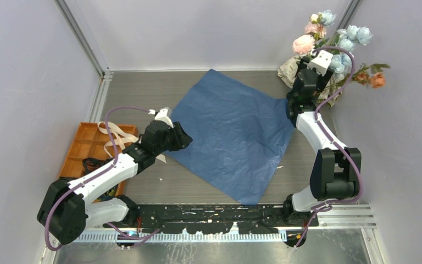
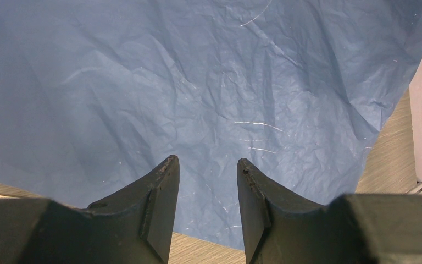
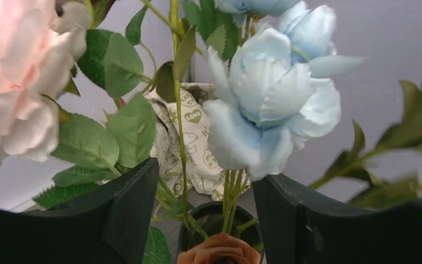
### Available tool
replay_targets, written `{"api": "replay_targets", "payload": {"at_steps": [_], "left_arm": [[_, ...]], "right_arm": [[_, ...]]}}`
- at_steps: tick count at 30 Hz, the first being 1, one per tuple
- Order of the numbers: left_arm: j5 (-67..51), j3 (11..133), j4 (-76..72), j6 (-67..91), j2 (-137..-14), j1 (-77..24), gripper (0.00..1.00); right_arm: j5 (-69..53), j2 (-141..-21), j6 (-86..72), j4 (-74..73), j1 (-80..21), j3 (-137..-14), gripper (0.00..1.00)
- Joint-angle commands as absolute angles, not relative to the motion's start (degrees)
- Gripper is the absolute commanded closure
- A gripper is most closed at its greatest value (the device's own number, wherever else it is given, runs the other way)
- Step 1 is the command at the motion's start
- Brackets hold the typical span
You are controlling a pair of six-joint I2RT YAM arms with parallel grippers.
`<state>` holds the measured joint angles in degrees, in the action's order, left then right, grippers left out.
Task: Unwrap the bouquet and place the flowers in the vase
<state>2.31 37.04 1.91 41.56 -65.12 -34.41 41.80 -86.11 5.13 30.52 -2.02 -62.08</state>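
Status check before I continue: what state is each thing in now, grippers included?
Large blue paper sheet: unwrapped, spread flat, creased.
Pale blue, pink and orange artificial flowers: upright, stems in the vase.
Narrow black vase: standing, holding the stems.
Cream ribbon: untied, loose over the orange tray.
Left gripper: open, empty, facing the paper.
Right gripper: open, at the flowers, gripping nothing.

On my right wrist feed I can read one word, "LOVE", printed inside a small heart [image 3: 193, 115] on the beige patterned cloth [image 3: 203, 159] behind the flowers [image 3: 269, 104]. More print sits around it on the cloth, but it is too blurred for me to read.
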Motion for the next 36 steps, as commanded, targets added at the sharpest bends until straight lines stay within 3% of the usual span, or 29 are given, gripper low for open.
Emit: {"api": "replay_targets", "payload": {"at_steps": [1,4,6,7,26,36], "left_arm": [[2.5,37.0,-1.8,41.5,-65.1,-34.2,0.56],[2.3,37.2,-1.8,41.6,-65.5,-34.2,0.55],[2.2,37.5,-1.7,41.7,-65.8,-34.2,0.55],[2.0,37.6,-1.6,41.9,-66.1,-34.2,0.55],[1.3,37.7,-0.8,42.4,-65.5,-34.2,0.55],[2.7,37.8,1.8,42.1,-62.7,-34.2,0.54]], "right_arm": [[40.1,-81.9,2.5,28.5,-2.0,-64.1,0.28],[38.3,-79.6,1.2,25.1,-2.0,-65.9,0.19],[36.8,-78.0,0.5,22.8,-2.1,-67.1,0.03],[36.1,-77.2,0.2,21.8,-2.0,-67.7,0.01],[30.6,-56.9,-12.2,8.5,-2.1,-72.7,0.01],[7.9,-58.2,-27.4,-4.7,-2.5,-78.9,0.01]]}}
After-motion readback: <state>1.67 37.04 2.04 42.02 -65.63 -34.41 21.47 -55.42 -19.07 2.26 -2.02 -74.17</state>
